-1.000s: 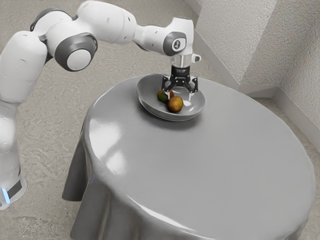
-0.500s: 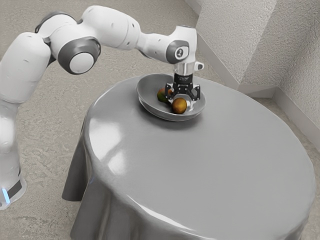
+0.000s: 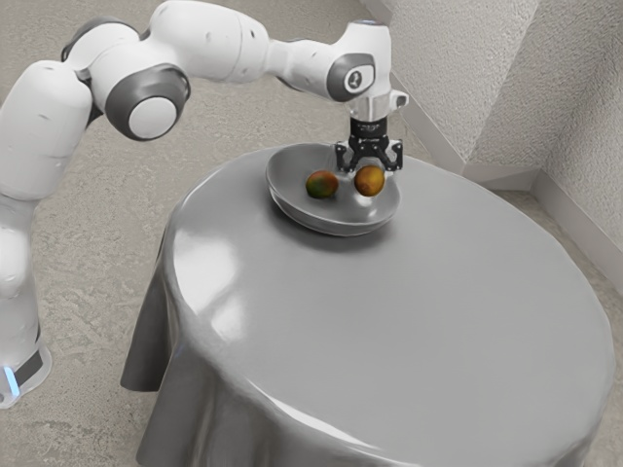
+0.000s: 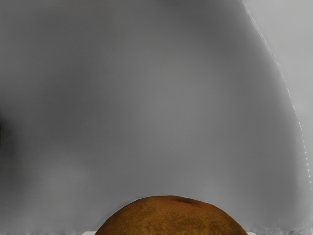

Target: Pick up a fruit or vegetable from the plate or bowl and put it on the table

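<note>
My gripper (image 3: 370, 177) is shut on an orange-brown fruit (image 3: 370, 181), holding it above the exterior view's right part of the grey bowl (image 3: 336, 218). In the wrist view the held fruit (image 4: 171, 218) shows at the lower edge, with the inside of the bowl (image 4: 161, 107) beyond it. A second fruit, green and reddish (image 3: 322, 185), lies in the bowl, apart from the held one.
The bowl stands near the far edge of a round table with a glossy grey cloth (image 3: 409, 321). Table surface extends from the bowl toward the exterior view's right and front. A textured wall (image 3: 477, 88) rises behind the table.
My hand went down to the orange-brown fruit, then rose with it and shifted toward the exterior view's right. The fruit has left the bowl's bottom; the green and reddish one is in fuller view.
</note>
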Controlling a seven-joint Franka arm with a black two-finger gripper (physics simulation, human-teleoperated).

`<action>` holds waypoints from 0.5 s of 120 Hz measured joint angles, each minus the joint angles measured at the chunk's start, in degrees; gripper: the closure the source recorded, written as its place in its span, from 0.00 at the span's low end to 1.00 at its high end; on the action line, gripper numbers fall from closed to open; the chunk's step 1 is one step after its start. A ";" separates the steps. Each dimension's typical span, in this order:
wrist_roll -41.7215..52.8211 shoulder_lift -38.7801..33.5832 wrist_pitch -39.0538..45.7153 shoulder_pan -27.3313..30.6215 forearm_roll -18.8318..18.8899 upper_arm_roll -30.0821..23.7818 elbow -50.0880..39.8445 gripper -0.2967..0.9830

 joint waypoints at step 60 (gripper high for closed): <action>-7.37 4.73 2.96 -4.70 7.79 -12.05 9.10 0.59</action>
